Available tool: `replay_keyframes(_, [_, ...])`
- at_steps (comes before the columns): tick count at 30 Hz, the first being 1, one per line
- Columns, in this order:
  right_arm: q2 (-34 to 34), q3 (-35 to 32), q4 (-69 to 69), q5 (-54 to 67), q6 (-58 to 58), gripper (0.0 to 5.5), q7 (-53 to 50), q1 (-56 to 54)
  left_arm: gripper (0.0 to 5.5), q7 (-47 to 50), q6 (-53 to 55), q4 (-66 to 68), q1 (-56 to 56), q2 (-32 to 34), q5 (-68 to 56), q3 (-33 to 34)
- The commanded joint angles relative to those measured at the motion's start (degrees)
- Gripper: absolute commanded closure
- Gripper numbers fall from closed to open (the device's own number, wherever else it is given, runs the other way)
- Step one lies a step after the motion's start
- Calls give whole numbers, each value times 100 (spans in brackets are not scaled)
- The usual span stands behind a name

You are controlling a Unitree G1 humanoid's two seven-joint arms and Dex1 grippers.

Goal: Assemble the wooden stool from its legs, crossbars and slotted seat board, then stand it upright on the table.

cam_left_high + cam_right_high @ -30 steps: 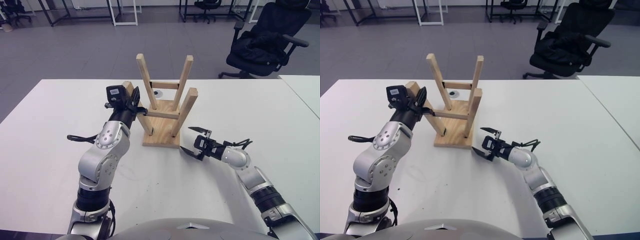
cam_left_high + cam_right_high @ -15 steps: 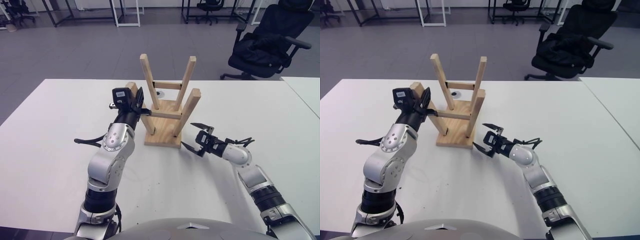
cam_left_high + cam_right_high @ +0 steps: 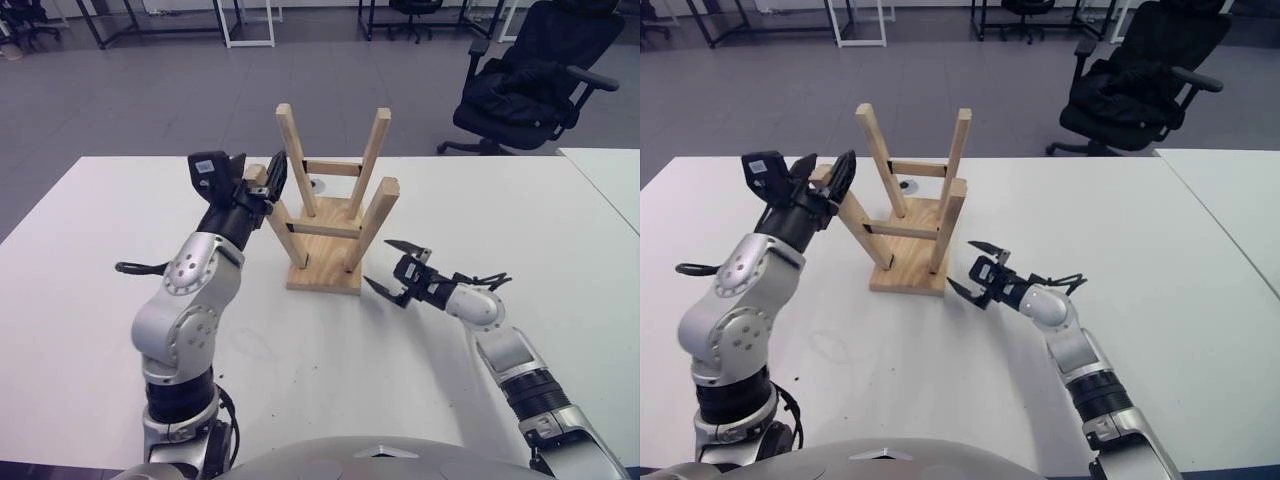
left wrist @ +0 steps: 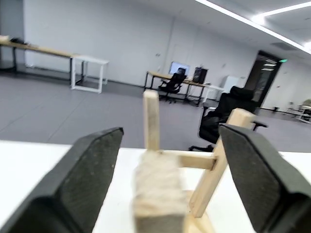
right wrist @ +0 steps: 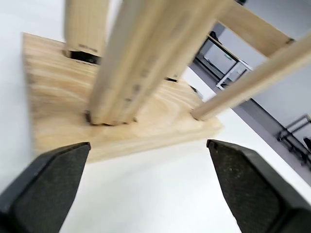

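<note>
One stool leg [image 4: 158, 194] inside left pincer [image 4: 171, 130], right pincer [image 3: 380, 263] beside seat [image 3: 322, 281]

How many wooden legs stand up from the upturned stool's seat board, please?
4 pale wooden legs: far-left leg, far-right leg, near-right leg, and near-left leg between open fingers of the black left hand. None seems hidden.

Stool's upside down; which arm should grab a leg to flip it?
Left. The left gripper is open around the top of the near-left leg; the right gripper sits low beside the seat board.
</note>
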Motion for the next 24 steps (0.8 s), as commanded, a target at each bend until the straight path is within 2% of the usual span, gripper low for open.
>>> replay_keyframes(1, [-12, -1554, -601, 1743, 1331, 101, -239, -522, 186, -296, 539, -196, -1541, 1093, -796, 942])
replay_keyframes(2, [-91, -1907, -878, 2257, 1752, 101, -283, -777, 186, -461, 592, -35, -1982, 1409, -977, 1115])
replay_keyframes(4, [-224, -2439, -1435, 3251, 2570, 101, -534, -1720, 186, -1235, 368, 440, -2505, 2167, -873, 1046])
replay_keyframes(6, [-118, -2618, -1732, 4077, 3295, 101, -968, -3021, 186, -1854, 59, 1352, -2692, 2162, -869, 899])
replay_keyframes(8, [63, -2352, -1990, 4405, 4012, 101, -1309, -3515, 186, -2370, -221, 2071, -2177, 1980, -658, 439])
replay_keyframes(10, [407, -1703, -2208, 4508, 5106, 101, -1837, -3010, 186, -2852, -456, 2817, -1332, 1685, -414, -126])
replay_keyframes(12, [668, -1190, -2185, 4602, 6081, 101, -2168, -2104, 186, -3384, -891, 3346, -593, 1455, 29, -992])
replay_keyframes(13, [719, -1063, -2216, 4612, 6286, 101, -2198, -1798, 186, -3623, -1116, 3556, -301, 1419, 237, -1342])
replay_keyframes(15, [682, -928, -2255, 4437, 6320, 101, -2224, -1627, 186, -3636, -1544, 3933, -90, 1399, 652, -1605])
replay_keyframes(24, [756, -1329, -2002, 4132, 5690, 101, -2212, -2555, 186, -2878, -1160, 3984, -2119, 1148, -236, -312])
